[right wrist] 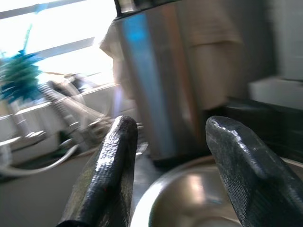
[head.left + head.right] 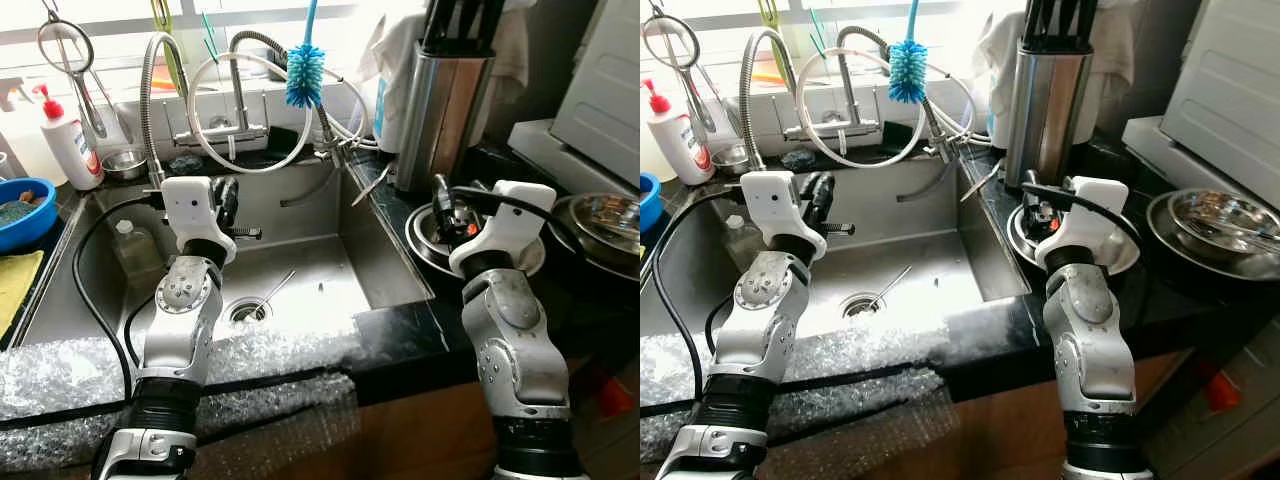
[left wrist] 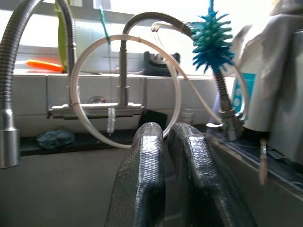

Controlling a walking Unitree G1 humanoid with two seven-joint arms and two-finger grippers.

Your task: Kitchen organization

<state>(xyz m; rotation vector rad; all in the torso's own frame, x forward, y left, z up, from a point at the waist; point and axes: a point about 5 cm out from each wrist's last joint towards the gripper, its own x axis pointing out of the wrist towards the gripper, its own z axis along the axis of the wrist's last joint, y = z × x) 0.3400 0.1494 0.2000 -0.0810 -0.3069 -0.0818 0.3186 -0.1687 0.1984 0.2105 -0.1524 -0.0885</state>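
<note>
Two nested steel bowls sit on the black desk [image 2: 400, 335] just right of the sink [image 2: 300, 270], at the foot of one tall steel canister [image 2: 440, 110] holding dark utensils. The right end effector [image 1: 170, 137] hovers directly over those bowls with its two black fingers [image 1: 111, 165] spread wide and nothing between them; in the right wrist view a bowl's rim curves just beneath the fingertips, with the canister close behind (this view is somewhat blurred). Further right on the desk lie two more nested steel dishes [image 2: 1220, 225]. The left end effector [image 3: 163, 137] is held above the sink basin, its two fingers pressed nearly together with only a thin gap, gripping nothing, and pointing at the back wall. There, one mixer tap [image 3: 120, 101] stands between two flexible metal hoses [image 2: 152, 90], with a loop of white tubing [image 2: 250, 110] around it and one blue bottle brush [image 2: 304, 75] hanging near the right hose. In the basin, one thin metal utensil [image 2: 272, 290] lies beside the drain [image 2: 245, 310]. On the left edge stand one white dispenser bottle [image 2: 68, 145] with a red pump, one small steel cup [image 2: 123, 163], and one blue bowl [image 2: 25, 210]. Bubble wrap [image 2: 80, 375] covers the front edge of the sink.
</note>
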